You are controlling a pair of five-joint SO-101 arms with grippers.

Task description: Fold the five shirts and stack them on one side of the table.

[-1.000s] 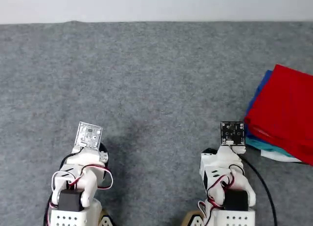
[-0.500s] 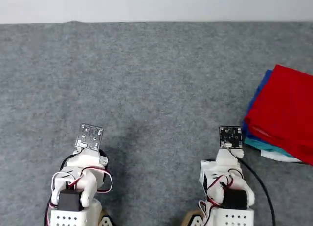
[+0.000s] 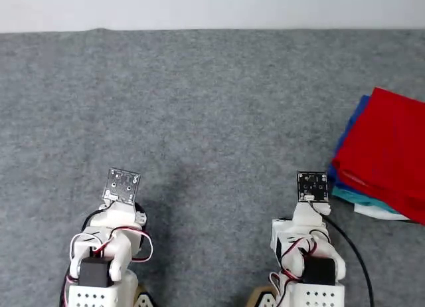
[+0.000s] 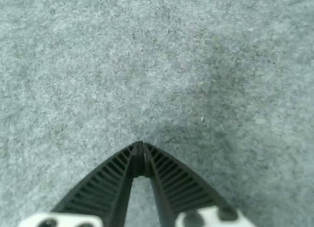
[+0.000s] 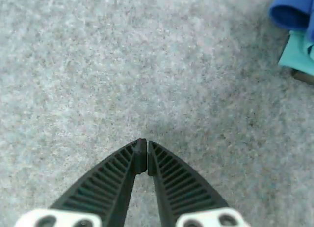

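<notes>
High view: shirt stack (image 3: 372, 187) at the table's (image 3: 212, 107) right edge, red shirt (image 3: 388, 144) topmost, skewed, its left edge slanting far-right to near-left. Left wrist view: left gripper (image 4: 142, 149) pinched closed, empty. Right wrist view: right gripper (image 5: 144, 147) closed, empty; blue shirt (image 5: 294, 11) and teal shirt (image 5: 300, 52) folds nearby.

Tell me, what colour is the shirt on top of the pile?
The top shirt is red, clearest in the high view.

We see the bench (image 3: 219, 88) under bright, even, soft light. In the high view a faint grey shadow lies on its near half. In the wrist views a soft dark patch sits just ahead of the left claw (image 4: 142, 148) and the right claw (image 5: 146, 144).
</notes>
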